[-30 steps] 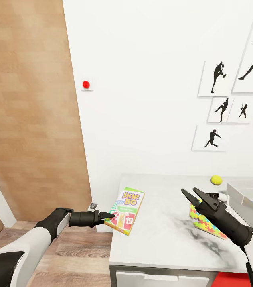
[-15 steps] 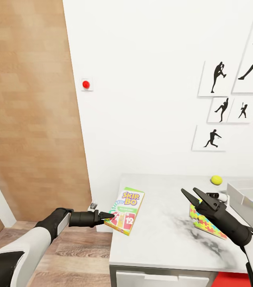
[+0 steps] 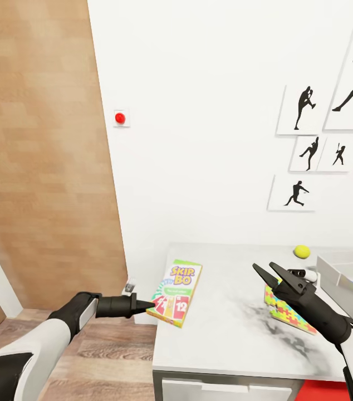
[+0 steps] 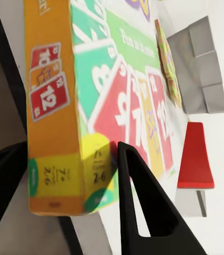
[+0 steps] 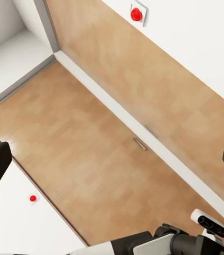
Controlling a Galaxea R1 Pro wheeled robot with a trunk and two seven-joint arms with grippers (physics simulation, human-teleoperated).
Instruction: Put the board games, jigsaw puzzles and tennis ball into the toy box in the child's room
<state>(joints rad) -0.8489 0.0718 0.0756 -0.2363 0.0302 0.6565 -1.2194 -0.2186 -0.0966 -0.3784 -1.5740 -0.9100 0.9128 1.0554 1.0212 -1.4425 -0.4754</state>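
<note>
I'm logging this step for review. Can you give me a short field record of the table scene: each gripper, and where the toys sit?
left gripper: shut on the board game at the table's left edge
right gripper: open, above the table
jigsaw puzzle: flat on table, under right arm
tennis ball: on table near wall
toy box: right end of table

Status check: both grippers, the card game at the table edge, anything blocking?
Left gripper shut on Skip-Bo box, box overhanging the table edge. Right gripper open, empty, above jigsaw puzzle. Toy box far right; right arm in between.
</note>
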